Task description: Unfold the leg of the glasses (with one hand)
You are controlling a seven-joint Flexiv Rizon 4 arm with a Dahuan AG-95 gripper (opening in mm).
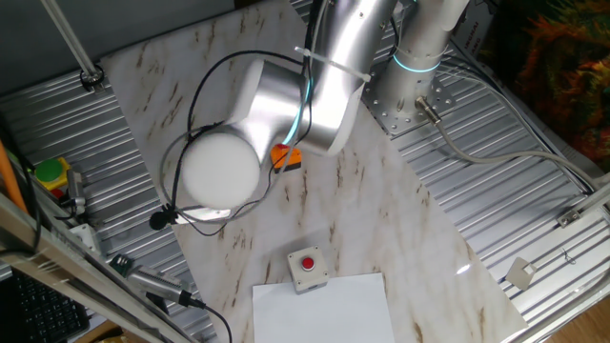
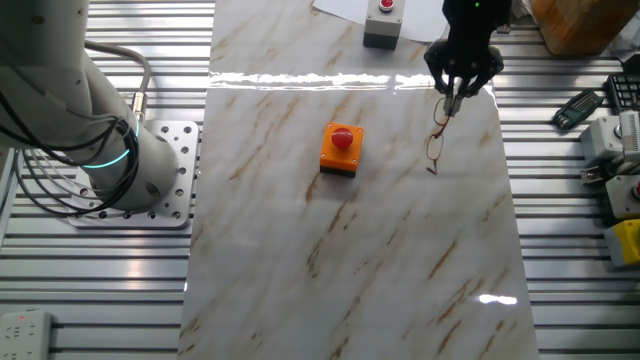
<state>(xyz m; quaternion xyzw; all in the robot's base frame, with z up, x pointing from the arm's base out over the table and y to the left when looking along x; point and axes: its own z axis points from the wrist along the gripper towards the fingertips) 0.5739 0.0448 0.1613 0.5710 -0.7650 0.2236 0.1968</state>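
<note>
While your arm [image 1: 315, 86] leans out from its base [image 2: 160, 165] across the marble worktop [image 2: 350, 250], its big silver joint blocks part of one fixed view, so you see neither the claw nor the glasses there. In that view more than half of the orange button box [image 1: 286, 157] peeks out under the elbow, and a grey box with a red button [image 1: 307, 267] sits just beside a white sheet [image 1: 324, 307] at the near edge.

From the other fixed view, your claw [image 2: 452, 100] hangs at the far right of the worktop, pointing down, its dark fingers [image 2: 447, 96] drawn close together on the upper end of the glasses [image 2: 436, 145]. The thin wire frame trails down from the fingertips towards the camera; you cannot tell whether its lower end touches the marble. The glasses lie well to the right of the orange button box [image 2: 341, 150], apart from it. Whether a leg is folded or open is too fine to make out.
</note>
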